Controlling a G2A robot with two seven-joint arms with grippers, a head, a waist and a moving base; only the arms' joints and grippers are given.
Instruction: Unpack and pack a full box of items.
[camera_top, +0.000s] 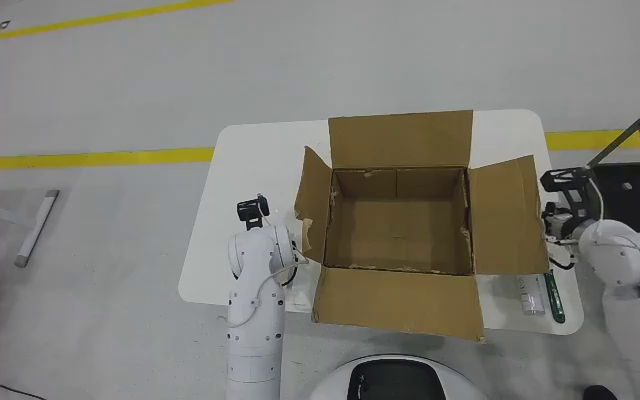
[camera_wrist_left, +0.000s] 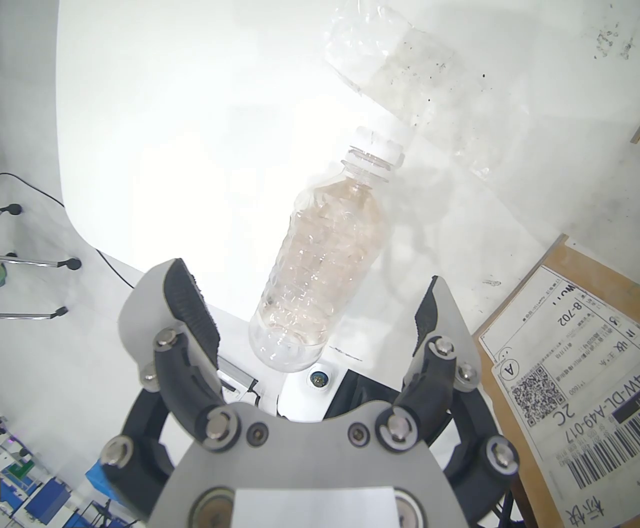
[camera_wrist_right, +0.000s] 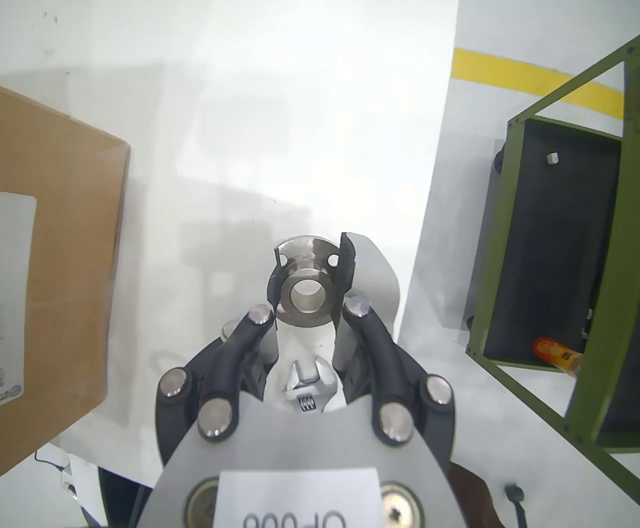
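the white table is showing a smooth, glossy top with rounded corners, and near the left arm some dark specks are lying on it. at its left side the left gripper is hanging over a clear bottle, with its two black, ribbed fingers standing wide apart and gripping nothing. the bottle is lying on its side on the table; it is of thin ribbed plastic with a white cap. just past the cap a crumpled transparent plastic bag is lying flat.

at the right side the right gripper is clamping a metal flange between narrow fingers. it is a short shiny tube with a round collar and small holes. under it an adjustable wrench with a steel head is resting on the table.

between the arms the brown cardboard box is standing in the middle of the table, its four flaps spreading outward and its plain bottom showing. a white printed label is sticking on its outer side near the left arm.

beyond the table's right edge an olive-green metal frame cart with a black panel is standing. the grey floor is looking smooth, with a yellow line painted across it.
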